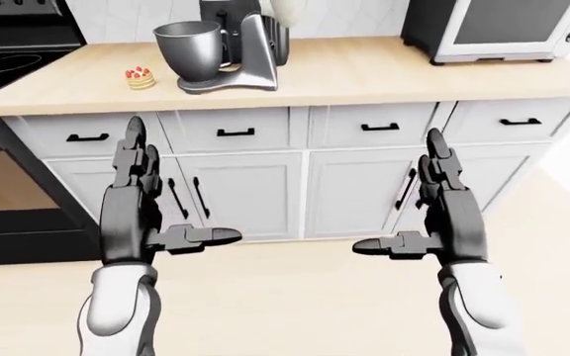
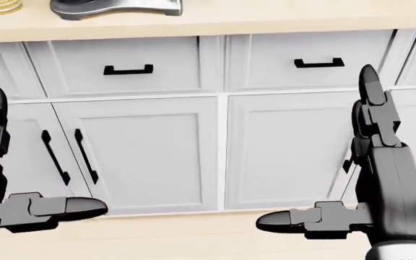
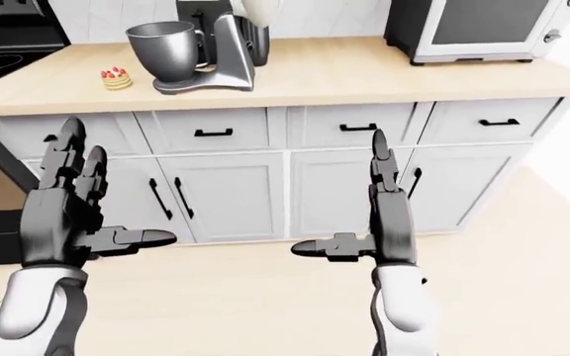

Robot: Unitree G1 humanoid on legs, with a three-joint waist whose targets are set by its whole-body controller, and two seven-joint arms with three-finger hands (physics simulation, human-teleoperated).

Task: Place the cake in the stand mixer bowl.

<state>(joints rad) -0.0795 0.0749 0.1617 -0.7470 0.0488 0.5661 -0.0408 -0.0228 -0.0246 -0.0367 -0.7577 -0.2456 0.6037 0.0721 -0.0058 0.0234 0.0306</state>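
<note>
Left-eye view: a wooden counter (image 1: 364, 74) runs across the top, over white cabinets (image 1: 245, 193) with black handles. A black stove (image 1: 8, 67) stands at the left edge and a microwave (image 1: 503, 30) at the upper right. The cake (image 1: 140, 77) sits on the counter, just left of the mixer bowl (image 1: 188, 46), which rests in the stand mixer (image 1: 241, 48). The left hand (image 1: 138, 215) and right hand (image 1: 443, 219) are raised below the counter, fingers straight up and thumbs pointing inward, spread and holding nothing. The cake lies well above and apart from the left hand, with the counter edge between them.

Head view: this looks lower, mostly at drawer and cabinet fronts. Only the cake's bottom edge (image 2: 2, 6) and the mixer's base (image 2: 114, 6) show at the top left. Both hands sit at the picture's sides, fingers apart.

Right-eye view: nearly the same scene; floor (image 3: 235, 297) is bare between the two forearms, and both hands are empty.
</note>
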